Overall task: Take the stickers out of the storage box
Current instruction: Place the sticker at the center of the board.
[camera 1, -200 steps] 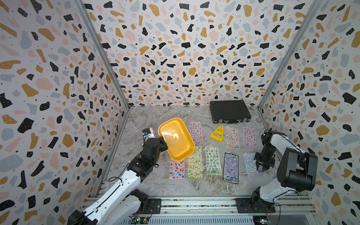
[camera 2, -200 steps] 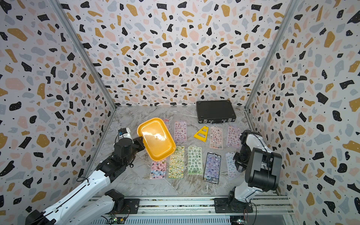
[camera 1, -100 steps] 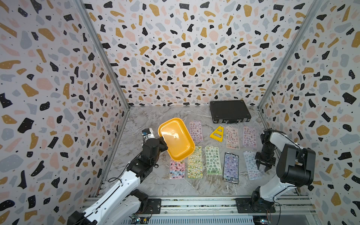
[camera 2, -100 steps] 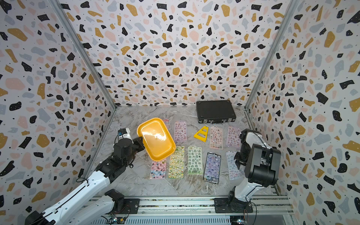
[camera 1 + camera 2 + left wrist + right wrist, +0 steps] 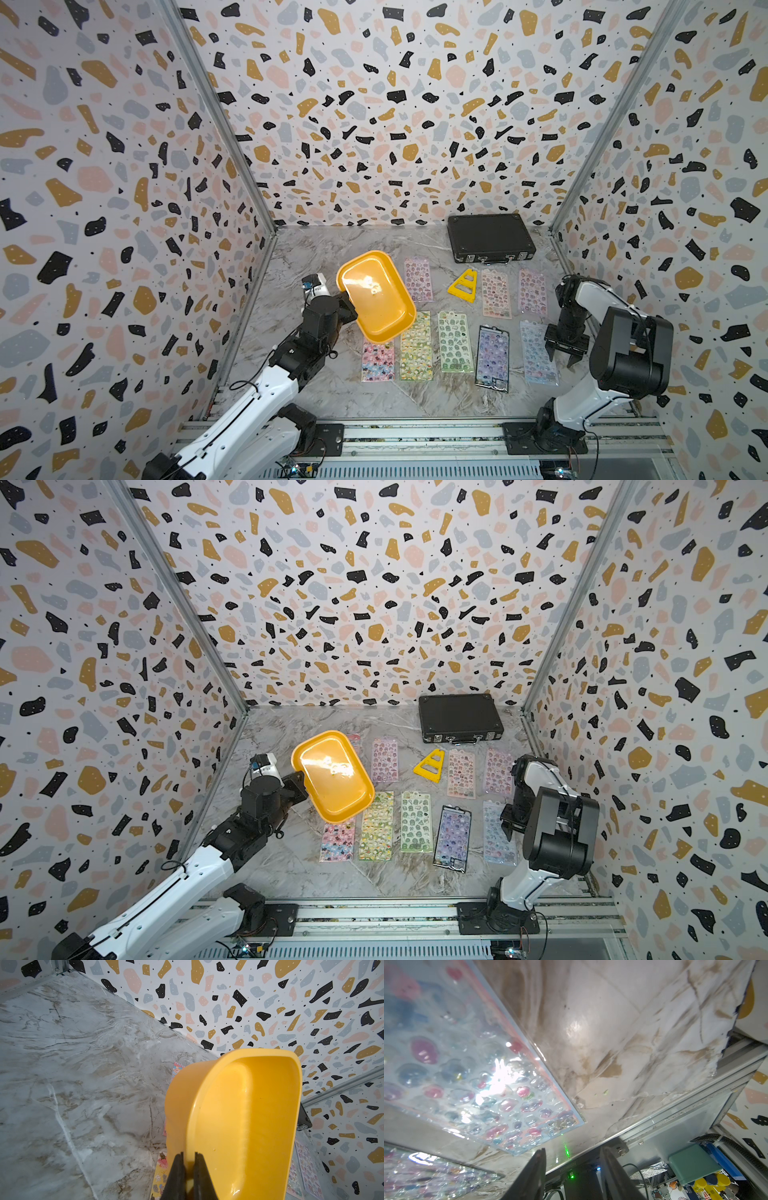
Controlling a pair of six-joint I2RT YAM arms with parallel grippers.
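The storage box [image 5: 376, 297], a shallow yellow-orange tub, hangs tilted above the table's left half with its inside bare, as both top views [image 5: 334, 777] show. My left gripper [image 5: 188, 1155] is shut on its rim [image 5: 193, 1126]. Several stickers in glossy sleeves lie flat on the marble in two rows, among them a pink one [image 5: 418, 279], a green one [image 5: 455, 341] and a purple one [image 5: 493, 358]. My right gripper [image 5: 563, 359] stands open and holds nothing, just off the right edge of a pale blue sheet [image 5: 537, 352]. The right wrist view [image 5: 572, 1151] shows that sheet [image 5: 467, 1064] lying flat.
A black latched briefcase [image 5: 490, 237] lies at the back right. A yellow triangular piece [image 5: 464, 284] sits between the far sticker sheets. Speckled walls close in three sides, and the metal rail [image 5: 415, 432] runs along the front edge.
The right gripper's jaws have spread wider beside the pale blue sheet, and that arm has shifted slightly. The left arm and the box have not moved.
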